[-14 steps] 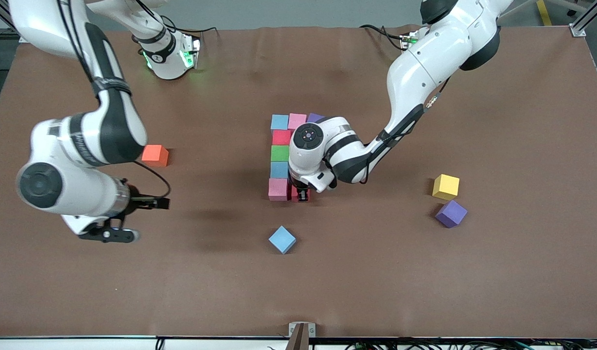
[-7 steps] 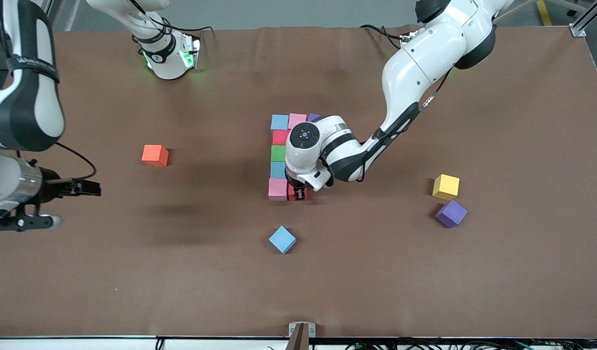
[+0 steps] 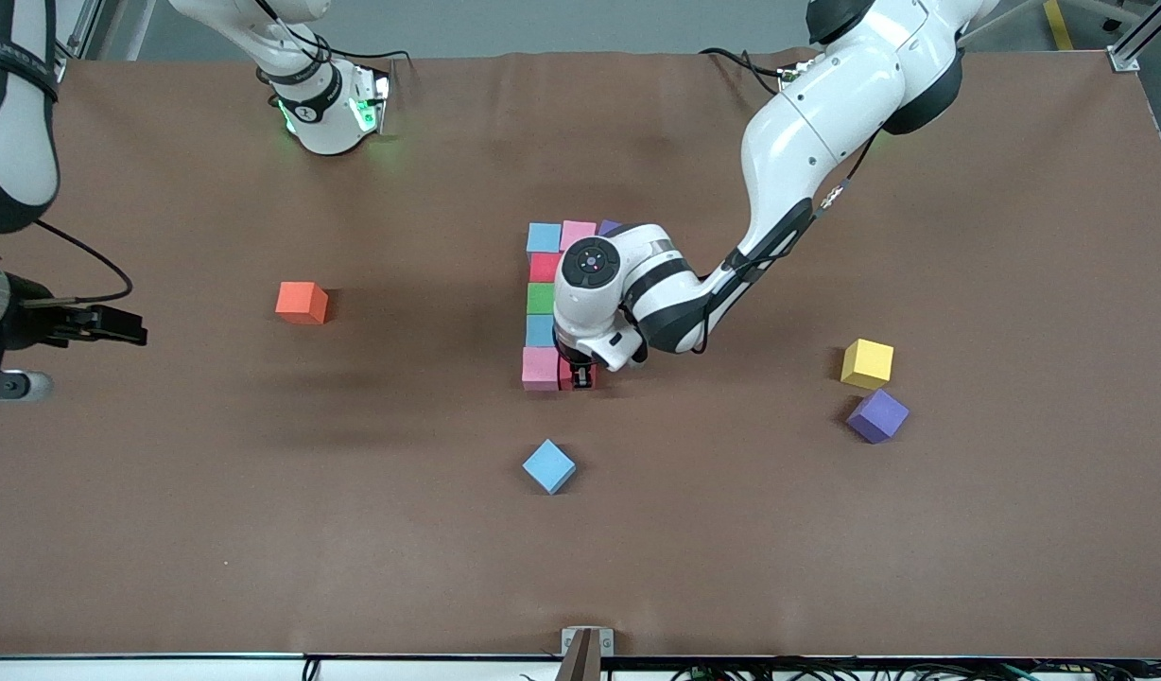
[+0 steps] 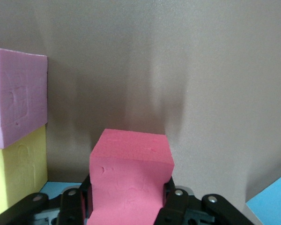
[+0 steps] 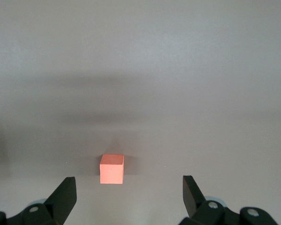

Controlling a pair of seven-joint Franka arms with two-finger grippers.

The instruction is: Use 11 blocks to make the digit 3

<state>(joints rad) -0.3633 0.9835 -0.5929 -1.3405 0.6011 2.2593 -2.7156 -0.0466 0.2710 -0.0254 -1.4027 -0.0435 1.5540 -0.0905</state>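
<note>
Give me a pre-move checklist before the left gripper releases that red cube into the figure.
1. Left gripper shut on the red cube: ok.
2. Red cube beside the pink cube at the figure's near end: ok. Whether it is seated on the table: cannot tell.
3. Column of blue cube, green cube, upper red cube in line: ok.
4. Middle row: hidden under the left arm, cannot tell.
5. Loose cubes to place, light blue cube, yellow cube, purple cube: figure not complete, not ok.
6. Right gripper open, still drawing back to its end of the table, away from the figure: ok.
</note>
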